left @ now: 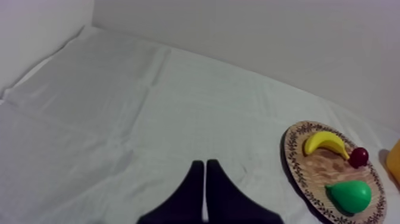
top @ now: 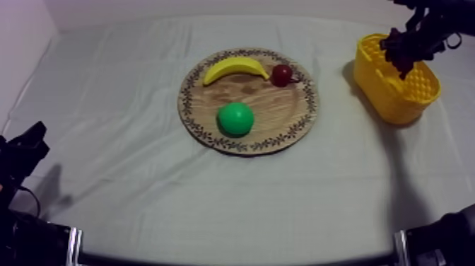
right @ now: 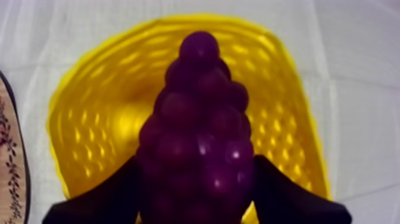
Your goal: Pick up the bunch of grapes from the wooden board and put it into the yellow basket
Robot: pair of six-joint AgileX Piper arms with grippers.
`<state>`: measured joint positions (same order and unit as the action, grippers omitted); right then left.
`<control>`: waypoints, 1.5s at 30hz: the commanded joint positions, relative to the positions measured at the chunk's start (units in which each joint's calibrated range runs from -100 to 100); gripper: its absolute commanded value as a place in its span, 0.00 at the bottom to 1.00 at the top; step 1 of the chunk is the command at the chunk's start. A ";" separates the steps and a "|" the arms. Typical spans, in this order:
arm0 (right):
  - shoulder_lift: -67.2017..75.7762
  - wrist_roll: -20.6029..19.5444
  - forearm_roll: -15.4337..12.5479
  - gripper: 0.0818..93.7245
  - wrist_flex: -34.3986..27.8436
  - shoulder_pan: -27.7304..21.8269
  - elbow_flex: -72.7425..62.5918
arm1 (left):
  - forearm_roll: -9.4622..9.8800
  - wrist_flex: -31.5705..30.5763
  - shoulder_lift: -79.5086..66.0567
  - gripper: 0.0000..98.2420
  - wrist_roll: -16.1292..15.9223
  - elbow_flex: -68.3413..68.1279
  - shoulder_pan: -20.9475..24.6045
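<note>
My right gripper (top: 408, 51) hangs over the yellow basket (top: 396, 88) at the table's right, shut on the dark purple bunch of grapes (right: 198, 125). The right wrist view has the grapes held between the black fingers (right: 286, 193) directly above the basket's open mouth (right: 107, 107). The round wooden board (top: 283, 113) lies mid-table with a banana (top: 235, 68), a small red fruit (top: 282, 74) and a green pear (top: 235, 118) on it. My left gripper (left: 205, 173) rests low over bare cloth, shut on nothing, well left of the board (left: 309, 179).
Grey-white cloth covers the table, with wide bare areas left of and in front of the board. A wall runs along the far edge. The basket stands close to the table's right edge.
</note>
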<state>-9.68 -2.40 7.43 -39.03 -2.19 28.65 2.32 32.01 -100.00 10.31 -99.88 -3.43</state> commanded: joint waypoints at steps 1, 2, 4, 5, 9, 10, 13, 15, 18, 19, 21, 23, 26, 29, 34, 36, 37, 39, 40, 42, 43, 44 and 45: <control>-0.53 -0.02 -0.10 0.41 0.48 -0.02 0.08 | 0.00 0.00 0.00 0.00 0.02 -0.01 -0.01; -0.77 -0.02 -0.07 0.41 0.60 -0.05 -0.02 | 0.00 0.00 0.00 0.00 0.02 -0.01 -0.01; -1.07 -0.07 0.07 0.41 0.75 -0.17 -0.19 | 0.00 0.00 0.00 0.00 0.02 -0.01 -0.01; -1.13 -0.04 0.07 0.41 0.79 -0.22 -0.28 | 0.00 0.00 0.00 0.00 0.02 -0.01 -0.01; -0.98 0.00 -0.02 0.46 2.10 -0.56 0.07 | 0.00 0.00 0.00 0.00 0.02 -0.01 -0.01; -0.83 0.35 -0.26 0.50 2.85 -0.72 0.44 | 0.00 0.00 0.00 0.00 0.02 -0.01 -0.01; -0.02 2.35 -1.74 0.63 4.76 -1.26 1.48 | 0.00 0.00 0.00 0.00 0.02 -0.01 -0.01; 0.87 4.89 -3.85 0.71 5.33 -1.76 1.94 | 0.00 0.00 0.00 0.00 0.02 -0.01 -0.01; 2.53 8.10 -6.83 0.78 5.70 -2.44 2.47 | 0.00 0.00 0.00 0.00 0.02 -0.01 -0.01; 3.07 8.51 -7.21 0.79 5.75 -2.57 2.69 | 0.00 0.00 0.00 0.00 0.00 -0.01 -0.01; 4.09 8.53 -7.30 0.81 5.82 -2.72 3.10 | 0.00 0.00 0.00 0.00 0.00 -0.01 -0.01; 5.10 8.41 -7.24 0.81 5.75 -2.80 3.65 | 0.00 0.00 0.00 0.00 0.01 -0.01 -0.01; 6.86 8.02 -6.86 0.80 5.60 -2.78 4.95 | 0.00 0.00 0.00 0.00 0.01 -0.01 -0.01; 9.34 7.15 -5.93 0.77 5.74 -2.72 6.96 | 0.00 0.00 0.00 0.00 -0.02 -0.01 -0.01; 14.86 6.89 -5.99 0.65 5.49 -3.19 10.27 | 0.00 0.00 0.00 0.00 -0.01 -0.01 -0.01; 17.39 6.82 -6.04 0.59 5.15 -3.25 11.78 | 0.00 0.00 0.00 0.00 0.00 -0.01 -0.01; 18.69 6.78 -6.04 0.56 5.03 -3.25 12.71 | 0.00 0.00 0.00 0.00 0.01 -0.01 -0.01; 21.36 6.56 -5.96 0.50 4.96 -3.08 14.89 | 0.00 0.00 0.00 0.00 0.01 -0.01 -0.01; 22.70 6.34 -5.85 0.48 4.95 -2.90 16.09 | 0.00 0.00 0.00 0.00 0.01 -0.01 -0.01; 25.48 5.99 -5.59 0.45 4.85 -2.46 18.69 | 0.00 0.00 0.00 0.00 0.01 -0.01 -0.01; 26.93 5.87 -5.44 0.43 4.99 -2.26 20.18 | 0.00 0.00 0.00 0.00 0.01 -0.01 -0.01; 28.43 5.86 -5.40 0.41 5.14 -2.08 21.59 | 0.00 0.00 0.00 0.00 0.01 -0.01 -0.01; 29.91 5.99 -5.50 0.39 5.07 -1.92 22.81 | 0.00 0.00 0.00 0.00 0.00 -0.01 -0.01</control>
<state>17.10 3.40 1.88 -34.10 -4.22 48.90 2.32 32.01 -100.00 10.31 -99.88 -3.43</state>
